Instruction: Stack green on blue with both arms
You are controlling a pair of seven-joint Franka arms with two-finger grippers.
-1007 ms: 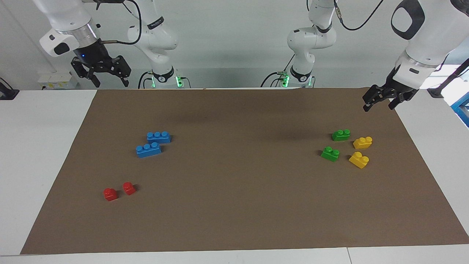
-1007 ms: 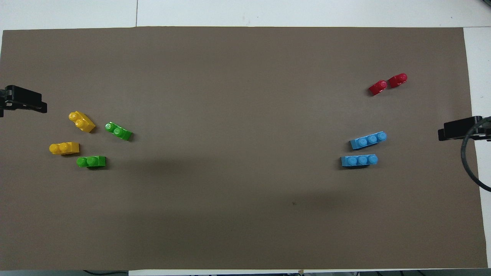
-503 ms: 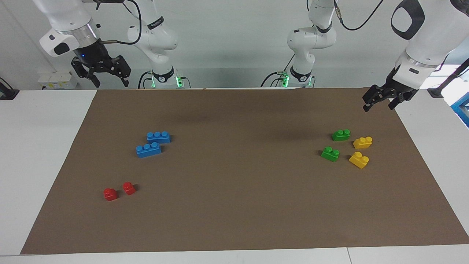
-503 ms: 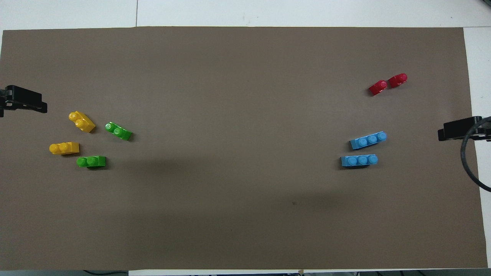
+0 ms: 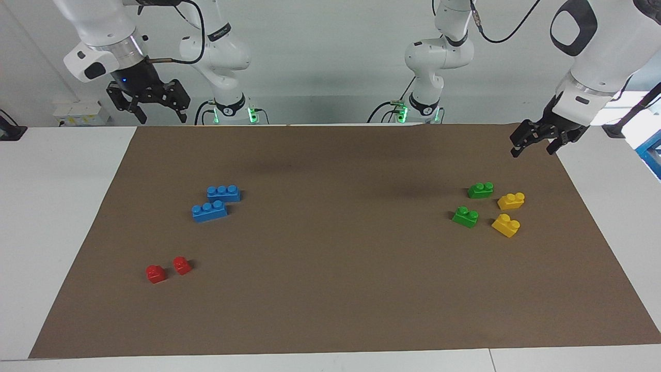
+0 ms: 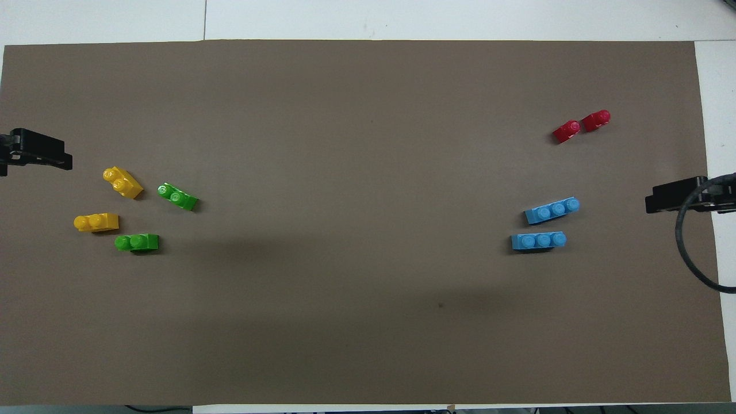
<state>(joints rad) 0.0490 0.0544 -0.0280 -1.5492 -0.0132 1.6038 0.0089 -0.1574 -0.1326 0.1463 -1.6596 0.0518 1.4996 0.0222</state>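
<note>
Two green bricks (image 5: 480, 190) (image 5: 465, 216) lie on the brown mat toward the left arm's end; in the overhead view they are the green bricks (image 6: 137, 242) (image 6: 177, 196). Two long blue bricks (image 5: 223, 193) (image 5: 209, 211) lie side by side toward the right arm's end, seen from above as the blue bricks (image 6: 539, 240) (image 6: 552, 210). My left gripper (image 5: 533, 151) hangs open and empty over the mat's corner, near the green bricks. My right gripper (image 5: 160, 118) is open and empty, raised over the mat's edge at its own end.
Two yellow bricks (image 5: 511, 200) (image 5: 506, 225) lie beside the green ones, toward the mat's edge. Two small red blocks (image 5: 155, 274) (image 5: 181, 265) sit farther from the robots than the blue bricks. The brown mat (image 5: 330, 310) covers most of the white table.
My right gripper has shifted a little toward the middle of the table, closer to the blue bricks. The left gripper has barely moved, and no brick has moved.
</note>
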